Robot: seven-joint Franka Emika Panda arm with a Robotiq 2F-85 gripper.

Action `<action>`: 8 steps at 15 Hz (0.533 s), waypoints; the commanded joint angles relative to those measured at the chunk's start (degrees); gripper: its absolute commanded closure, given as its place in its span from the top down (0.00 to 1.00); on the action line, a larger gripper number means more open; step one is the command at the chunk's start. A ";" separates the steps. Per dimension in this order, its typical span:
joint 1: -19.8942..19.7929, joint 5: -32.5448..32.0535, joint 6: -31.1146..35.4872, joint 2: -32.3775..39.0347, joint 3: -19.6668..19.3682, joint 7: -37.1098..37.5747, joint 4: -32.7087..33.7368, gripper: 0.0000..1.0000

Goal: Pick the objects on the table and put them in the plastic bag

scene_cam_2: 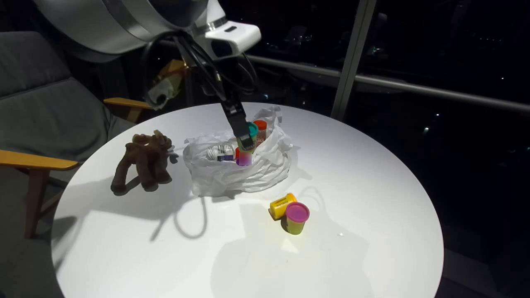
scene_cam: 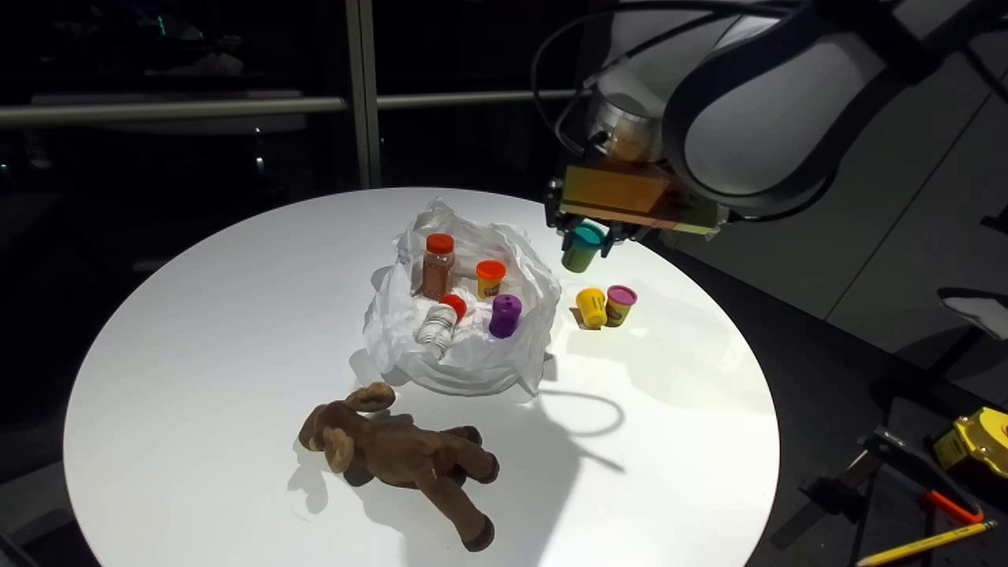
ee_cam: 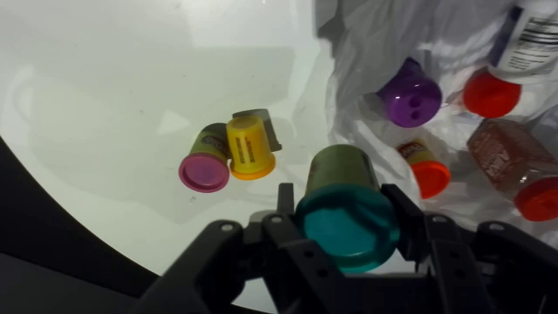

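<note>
Round and white, a table (scene_cam: 197, 331) stands brightly lit in a dark room. Nearest in an exterior view, a brown toy animal (scene_cam: 398, 453) lies with its head to the left and its hind legs toward the right. Beyond it sits a white plastic bag (scene_cam: 468, 379), its mouth spread wide. Inside, a white bottle (scene_cam: 435, 331) lies at near left, a red piece (scene_cam: 454, 305) just beside it and a purple item (scene_cam: 505, 317) at near right; farther in, a red-capped jar (scene_cam: 438, 272) stands at left and an orange-lidded tub (scene_cam: 490, 280) at right. Just right of the bag, a yellow tub (scene_cam: 591, 308) and an upright pink-lidded tub (scene_cam: 620, 305) rest side by side on the table. Higher up, the gripper (scene_cam: 586, 243) holds a teal-lidded tub (scene_cam: 580, 252) clear of the table, jaws clenched on its sides; whether it hangs over the bag's rim is hard to tell. The robot arm (scene_cam: 772, 118) reaches in from the right. Farthest off, a pale rail (scene_cam: 197, 111) crosses dark windows (scene_cam: 472, 47).
</note>
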 commanded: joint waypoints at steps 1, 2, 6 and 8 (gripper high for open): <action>-0.85 -2.05 0.44 0.02 5.02 4.82 4.79 0.27; -1.76 -1.76 0.58 1.97 7.19 5.66 7.27 0.27; -4.98 -2.83 -0.94 8.58 12.78 7.80 15.64 0.27; -6.77 -3.23 -2.13 12.69 14.84 8.04 19.61 0.27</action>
